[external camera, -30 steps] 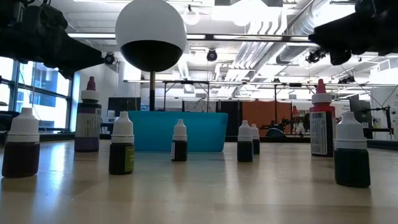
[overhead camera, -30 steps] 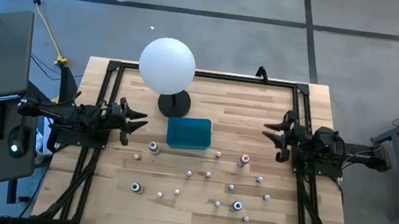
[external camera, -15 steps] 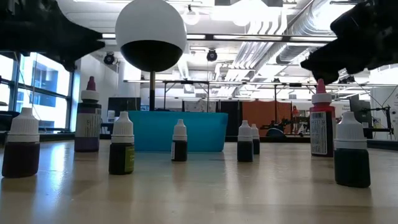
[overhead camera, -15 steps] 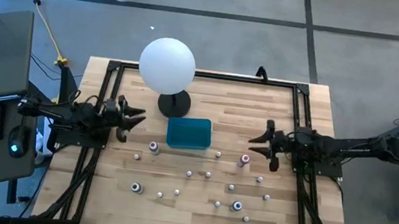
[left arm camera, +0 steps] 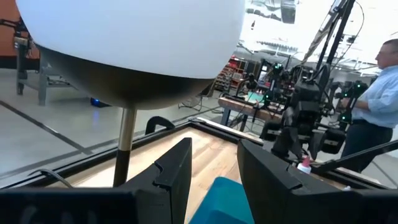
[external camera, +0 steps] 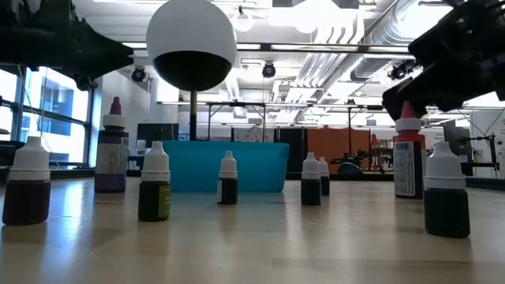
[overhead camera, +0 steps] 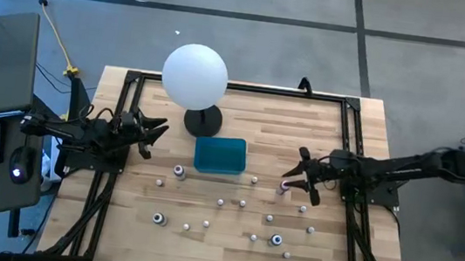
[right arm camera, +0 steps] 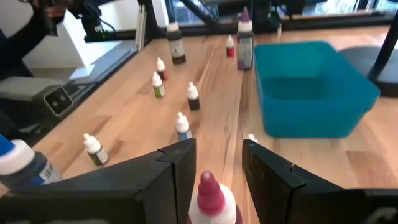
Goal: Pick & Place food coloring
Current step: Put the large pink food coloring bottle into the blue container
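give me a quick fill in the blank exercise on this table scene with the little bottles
1. The right gripper hangs over a bottle with a ____ cap.
2. The box on the table is ____ in colour.
3. The white ball lamp stands on a ____ round base.
4. The left gripper holds ____.

Missing words: pink; teal; black; nothing

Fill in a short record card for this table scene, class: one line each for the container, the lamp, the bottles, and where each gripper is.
Container: teal box, near the table's middle, nothing visible inside.
Lamp: white ball lamp on a dark round base, just behind the box.
Bottles: small dropper bottles scattered upright on the wood in front of the box.
Right gripper: open, fingers either side of the red-capped bottle, not yet closed on it.
Left gripper: open, holding nothing, beside the lamp base.
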`<state>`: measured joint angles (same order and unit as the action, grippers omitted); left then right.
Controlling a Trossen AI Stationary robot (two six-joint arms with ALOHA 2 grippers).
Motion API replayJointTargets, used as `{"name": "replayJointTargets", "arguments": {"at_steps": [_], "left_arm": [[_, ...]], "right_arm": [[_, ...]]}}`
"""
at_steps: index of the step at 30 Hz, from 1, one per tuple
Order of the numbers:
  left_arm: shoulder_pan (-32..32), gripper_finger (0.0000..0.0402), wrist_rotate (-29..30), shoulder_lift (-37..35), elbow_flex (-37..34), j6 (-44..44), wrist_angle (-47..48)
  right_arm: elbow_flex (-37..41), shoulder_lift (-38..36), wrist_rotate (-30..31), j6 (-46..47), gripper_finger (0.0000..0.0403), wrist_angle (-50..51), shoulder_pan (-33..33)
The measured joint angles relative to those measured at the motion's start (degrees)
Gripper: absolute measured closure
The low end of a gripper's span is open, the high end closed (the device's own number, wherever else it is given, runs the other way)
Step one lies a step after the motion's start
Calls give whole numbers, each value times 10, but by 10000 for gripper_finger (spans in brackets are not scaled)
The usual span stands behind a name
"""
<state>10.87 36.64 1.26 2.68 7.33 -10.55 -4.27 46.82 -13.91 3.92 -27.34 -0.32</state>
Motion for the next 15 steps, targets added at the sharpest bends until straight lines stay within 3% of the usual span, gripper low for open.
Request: {"name": "replayJointTargets", "arguments": {"at_steps": [9, 15], "left_arm": [[0, 273, 3, 0, 1, 0, 0], [0, 273, 5, 0, 1, 0, 0]], "right_arm": [[0, 71, 12, 1, 281, -31, 0], [-1, 103, 20, -1, 335, -68, 0]]}}
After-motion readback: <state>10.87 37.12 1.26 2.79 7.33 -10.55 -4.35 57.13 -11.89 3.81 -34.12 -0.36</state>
